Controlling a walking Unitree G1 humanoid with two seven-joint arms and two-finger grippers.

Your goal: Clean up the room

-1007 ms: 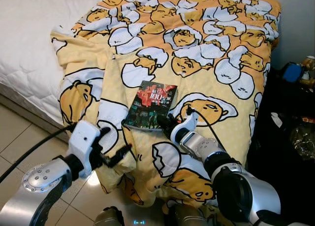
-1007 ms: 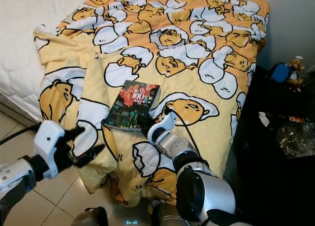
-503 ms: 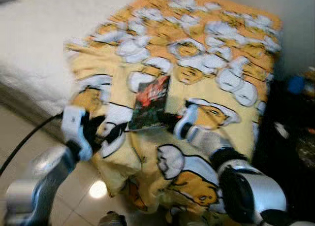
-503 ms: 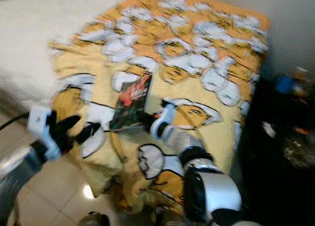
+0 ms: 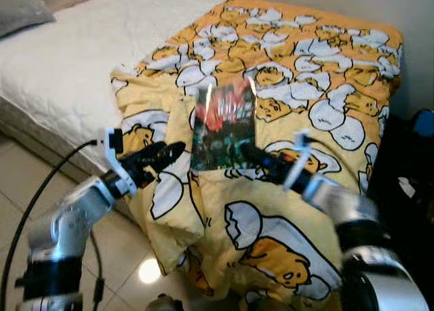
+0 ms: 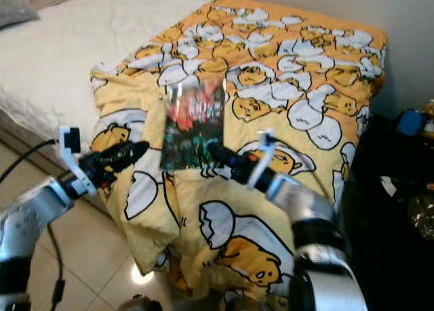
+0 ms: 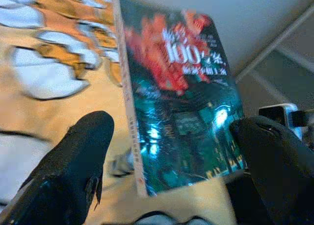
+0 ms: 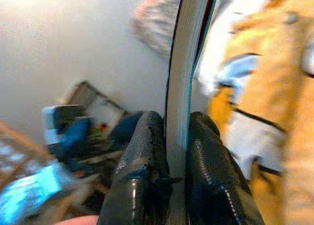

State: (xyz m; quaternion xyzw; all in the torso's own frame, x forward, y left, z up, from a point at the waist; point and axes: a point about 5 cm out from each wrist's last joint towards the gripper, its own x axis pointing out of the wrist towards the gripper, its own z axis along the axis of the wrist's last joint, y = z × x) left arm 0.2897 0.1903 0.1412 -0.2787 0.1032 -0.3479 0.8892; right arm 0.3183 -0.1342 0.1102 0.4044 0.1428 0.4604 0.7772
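A paperback book (image 5: 222, 125) with a red and teal cover stands tilted up off the yellow egg-print blanket (image 5: 305, 67). My right gripper (image 5: 249, 152) is shut on its lower right corner. In the right wrist view the two fingers (image 8: 142, 171) pinch the book's page edge (image 8: 186, 63). My left gripper (image 5: 173, 150) is open just left of the book's lower edge, over the blanket's hanging fold. In the left wrist view the book's cover (image 7: 181, 102) lies between its spread fingers (image 7: 78, 156), which do not touch it.
The blanket covers the foot of a white mattress (image 5: 74, 60) and hangs over its edge toward the tiled floor (image 5: 20, 182). A black cable (image 5: 41, 196) trails from my left arm. Dark furniture (image 5: 407, 189) with a blue object (image 5: 424, 121) stands at the right.
The camera has shifted. My right gripper has lifted the book off the blanket and tipped it upright. My left gripper has risen from the blanket's edge toward the book.
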